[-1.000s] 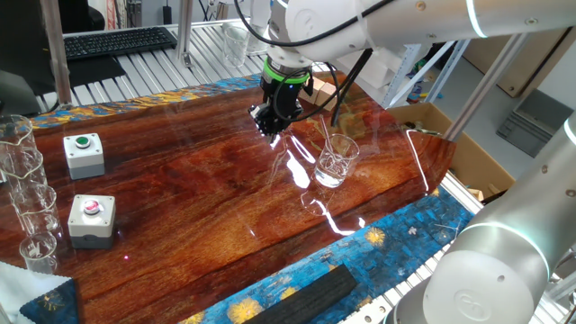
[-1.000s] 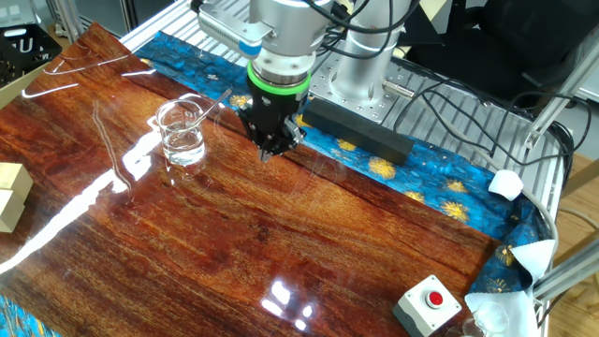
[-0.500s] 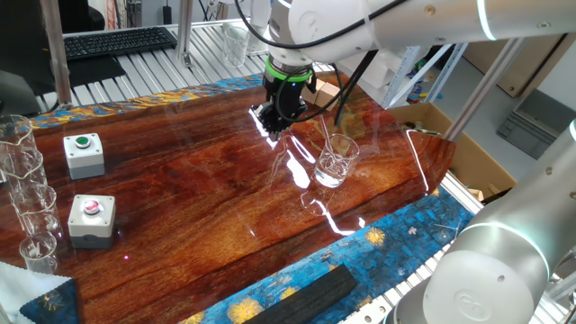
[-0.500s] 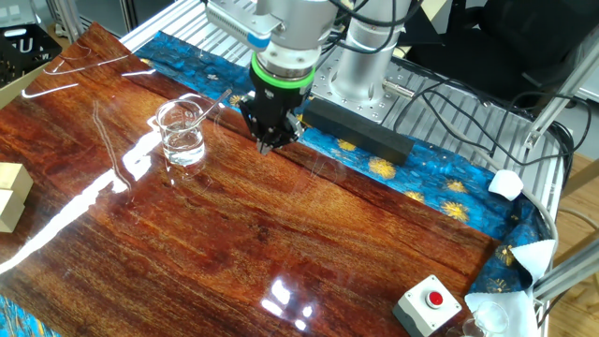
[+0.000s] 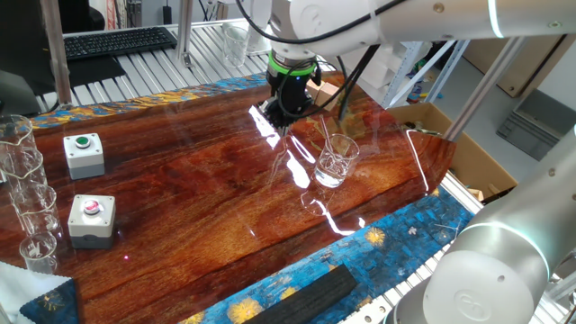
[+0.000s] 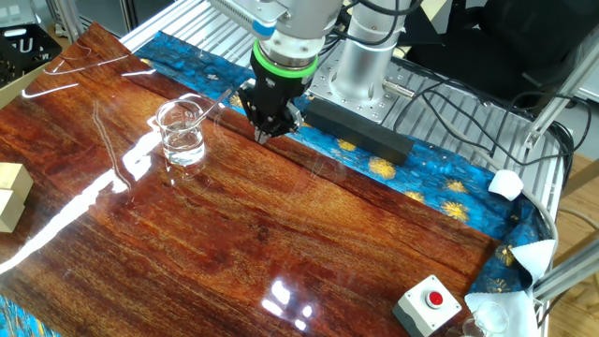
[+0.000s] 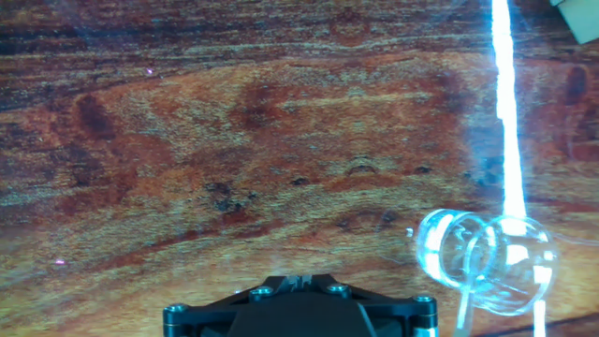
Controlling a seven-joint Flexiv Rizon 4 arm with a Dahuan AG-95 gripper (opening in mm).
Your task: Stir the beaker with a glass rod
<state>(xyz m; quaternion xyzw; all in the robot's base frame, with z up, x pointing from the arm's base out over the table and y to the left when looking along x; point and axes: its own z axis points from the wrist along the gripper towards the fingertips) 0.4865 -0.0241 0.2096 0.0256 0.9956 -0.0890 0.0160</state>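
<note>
The beaker (image 5: 336, 160) is a small clear glass standing upright on the wooden table (image 5: 198, 180), with a little clear liquid in it. It also shows in the other fixed view (image 6: 182, 133) and at the lower right of the hand view (image 7: 487, 260). The glass rod (image 5: 328, 144) leans inside it, its top sticking out over the rim (image 6: 213, 108). My gripper (image 5: 283, 124) hangs above the table just left of the beaker, apart from beaker and rod. Its fingers are together and hold nothing (image 6: 263, 137). Of the gripper, the hand view shows only the black base.
A green button box (image 5: 83, 153) and a red button box (image 5: 92, 219) sit at the left, beside several tall glass vessels (image 5: 22, 198). A black bar (image 6: 356, 126) lies on the blue cloth in front of the gripper. A wooden block (image 6: 9, 192) sits near the table's edge.
The gripper has risen a little and shifted slightly, staying next to the beaker. The beaker and the rod have not moved.
</note>
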